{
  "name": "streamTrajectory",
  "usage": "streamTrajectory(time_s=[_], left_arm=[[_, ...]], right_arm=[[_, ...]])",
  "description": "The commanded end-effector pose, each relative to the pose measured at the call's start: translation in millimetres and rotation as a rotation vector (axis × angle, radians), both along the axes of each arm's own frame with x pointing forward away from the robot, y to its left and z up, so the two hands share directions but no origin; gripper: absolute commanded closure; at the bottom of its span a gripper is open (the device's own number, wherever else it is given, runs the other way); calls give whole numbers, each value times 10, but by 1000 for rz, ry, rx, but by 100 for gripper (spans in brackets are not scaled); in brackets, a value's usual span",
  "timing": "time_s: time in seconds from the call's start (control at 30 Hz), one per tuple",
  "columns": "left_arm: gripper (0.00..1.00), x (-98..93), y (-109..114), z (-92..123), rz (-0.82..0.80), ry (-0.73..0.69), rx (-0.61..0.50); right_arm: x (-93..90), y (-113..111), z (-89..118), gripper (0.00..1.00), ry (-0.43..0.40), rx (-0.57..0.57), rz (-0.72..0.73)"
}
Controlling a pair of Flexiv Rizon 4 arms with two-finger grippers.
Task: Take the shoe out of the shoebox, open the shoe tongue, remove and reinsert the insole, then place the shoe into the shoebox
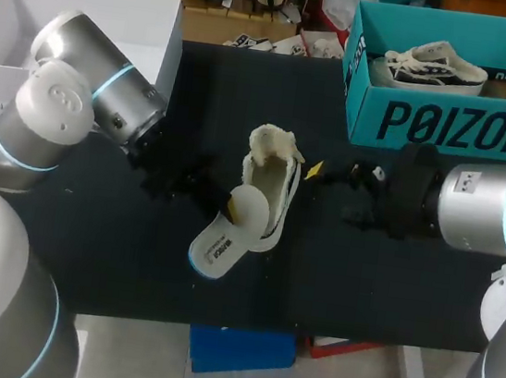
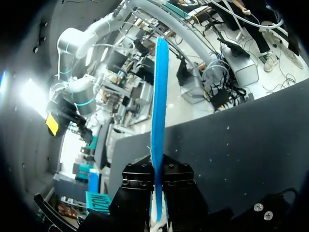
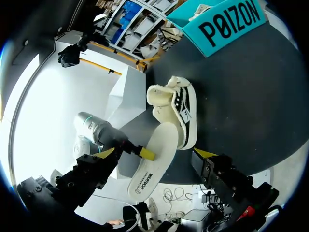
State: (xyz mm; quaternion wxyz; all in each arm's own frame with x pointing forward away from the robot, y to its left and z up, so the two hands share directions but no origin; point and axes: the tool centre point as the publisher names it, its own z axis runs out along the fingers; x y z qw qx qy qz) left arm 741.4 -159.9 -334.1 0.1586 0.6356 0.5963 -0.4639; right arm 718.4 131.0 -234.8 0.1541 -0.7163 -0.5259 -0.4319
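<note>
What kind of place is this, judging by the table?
Probably a robotics lab test bench: a left arm and a right arm at a black table, with a teal shoebox and a shoe whose insole is fully out.

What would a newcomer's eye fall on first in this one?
The cream shoe in the middle of the black table, its insole fully out and pinched by the left hand. At the far right corner stands a teal shoebox with another shoe inside.

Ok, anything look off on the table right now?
Only the insole: it is held wholly out of the shoe, slanting across its side, pinched in the left gripper. Nothing else stands out.
</note>
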Motion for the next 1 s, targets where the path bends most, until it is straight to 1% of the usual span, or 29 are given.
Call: streamTrajectory(time_s=[0.03,0.77,1.0], left_arm=[[100,104,-87,-50,-21,12,14],[100,502,-297,-194,-16,2,43],[100,656,-349,-240,4,-4,31]], right_arm=[[-12,-48,10,0,2,6,8],[-12,-48,10,0,2,6,8],[-12,-48,10,0,2,6,8]])
